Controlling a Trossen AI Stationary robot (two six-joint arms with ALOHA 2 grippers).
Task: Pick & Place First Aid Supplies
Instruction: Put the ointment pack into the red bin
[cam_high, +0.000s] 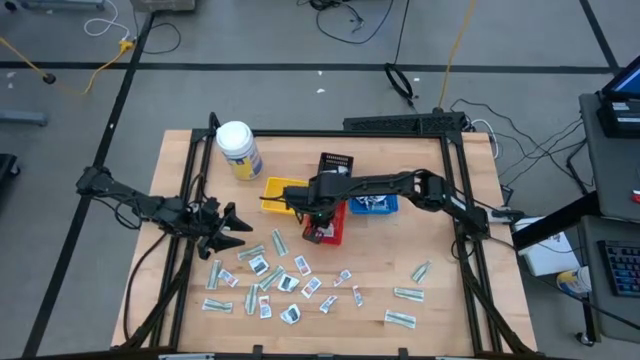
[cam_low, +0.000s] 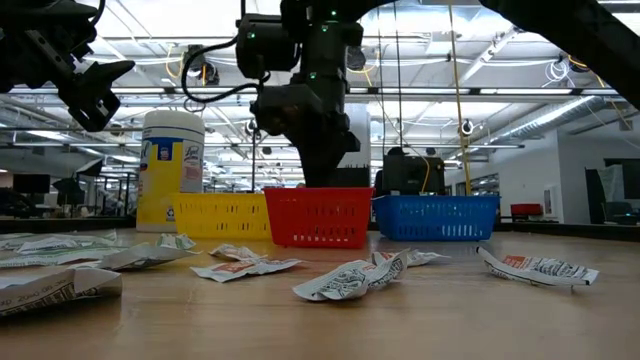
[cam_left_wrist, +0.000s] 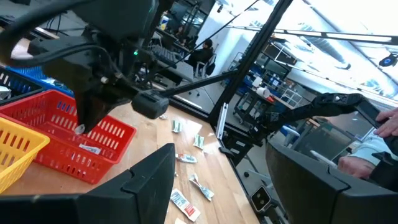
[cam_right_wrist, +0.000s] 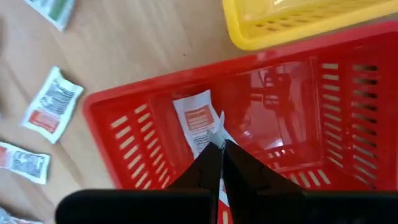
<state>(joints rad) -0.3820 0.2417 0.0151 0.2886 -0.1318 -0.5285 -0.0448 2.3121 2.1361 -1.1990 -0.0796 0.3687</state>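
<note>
Right gripper (cam_right_wrist: 221, 146) hangs over the red basket (cam_right_wrist: 124, 102), jaws together pinching a white packet (cam_right_wrist: 200, 124) at its edge. Light, limp, slippery; grip edges. Left gripper (cam_high: 228, 226) waits left, jaws apart.

Right hand (cam_right_wrist: 221, 149) fills the red tray (cam_right_wrist: 124, 102) (packets (cam_high: 285, 283) crowd nearby).

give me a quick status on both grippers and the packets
Right gripper shut on a packet over the red tray. Left gripper open, waiting beside loose packets. Nothing in the way.
</note>
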